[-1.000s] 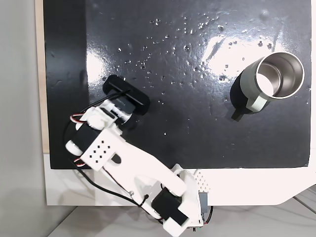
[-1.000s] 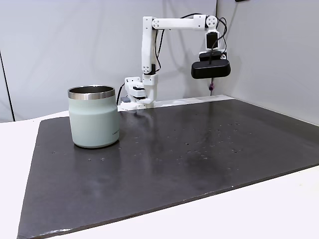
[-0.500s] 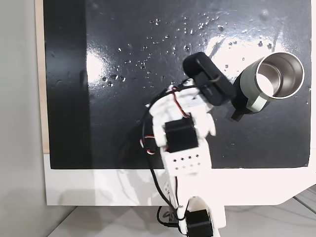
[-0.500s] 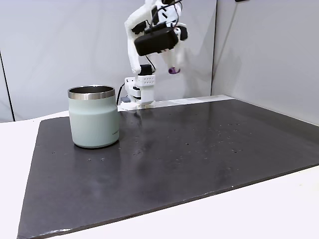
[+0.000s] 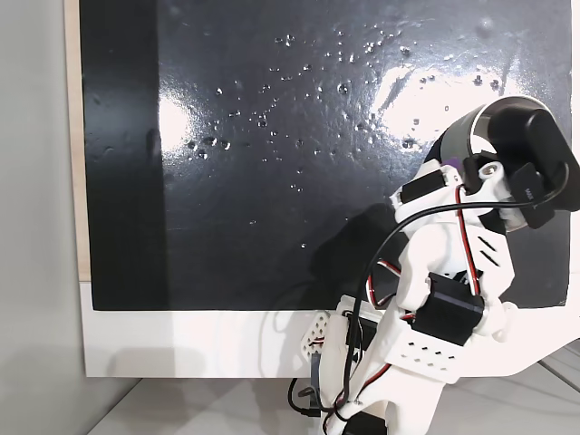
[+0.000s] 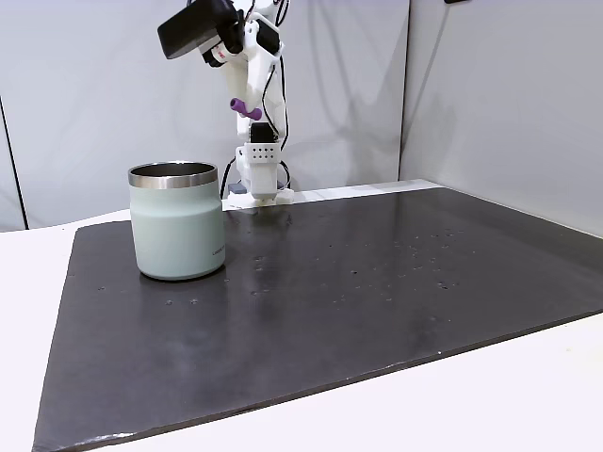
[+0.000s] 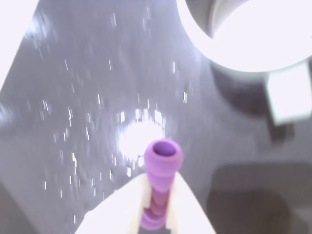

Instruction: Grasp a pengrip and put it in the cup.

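Observation:
The light-purple pengrip (image 7: 161, 168) sticks out from between my white fingers (image 7: 183, 207), and my gripper (image 7: 158, 195) is shut on it. In a fixed view from the side, the gripper (image 6: 247, 106) holds the pengrip (image 6: 243, 107) high in the air, above and just right of the cup (image 6: 176, 221). In a fixed view from above, the arm and its black camera block cover most of the cup (image 5: 455, 143), and a purple bit of the pengrip (image 5: 442, 164) shows beside its wall. The wrist view has the cup (image 7: 243, 34) blurred and bright at the top right.
The cup stands on a glossy black mat (image 5: 272, 136) that lies on a white table (image 6: 490, 395). The arm's base (image 6: 259, 179) stands at the mat's far edge in the side view. Grey walls rise behind the base.
The arm has swung across the mat from the far side to the cup's side, carrying the pengrip. It now hangs by the cup and hides most of it from above.

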`<control>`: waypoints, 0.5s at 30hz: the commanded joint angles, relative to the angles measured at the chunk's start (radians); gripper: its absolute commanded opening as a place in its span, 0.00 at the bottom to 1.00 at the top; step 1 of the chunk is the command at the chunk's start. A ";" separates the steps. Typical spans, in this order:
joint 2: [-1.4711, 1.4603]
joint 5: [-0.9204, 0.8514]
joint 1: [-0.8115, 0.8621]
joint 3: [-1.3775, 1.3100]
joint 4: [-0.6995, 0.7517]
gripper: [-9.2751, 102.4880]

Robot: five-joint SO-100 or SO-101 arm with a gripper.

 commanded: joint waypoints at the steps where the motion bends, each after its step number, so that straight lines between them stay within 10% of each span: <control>1: 0.008 -0.034 0.075 -0.006 -0.115 0.08; 15: -0.163 -0.078 0.229 0.035 -0.506 0.08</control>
